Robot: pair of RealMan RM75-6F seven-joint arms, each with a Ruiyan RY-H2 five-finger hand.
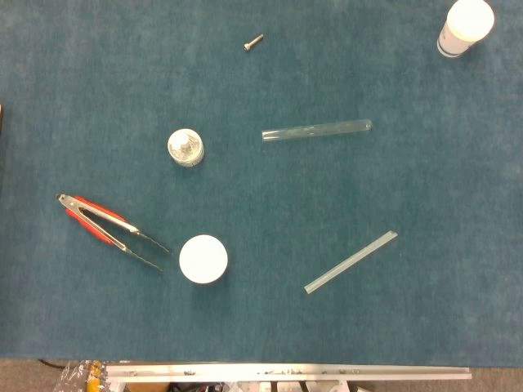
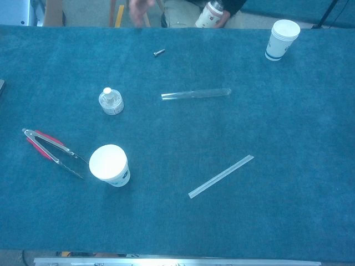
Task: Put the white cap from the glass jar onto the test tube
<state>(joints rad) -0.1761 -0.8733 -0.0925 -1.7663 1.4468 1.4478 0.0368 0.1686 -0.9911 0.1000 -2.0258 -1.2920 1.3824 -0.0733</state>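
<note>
A small glass jar with a white cap on top stands left of centre on the blue table cloth. The clear test tube lies on its side to the jar's right, with its open end pointing towards the jar. Neither of my hands shows in the head view or the chest view.
Red-handled metal tongs lie at the left, beside a white paper cup. A flat clear strip lies front right. A second cup stands far right, a screw at the back.
</note>
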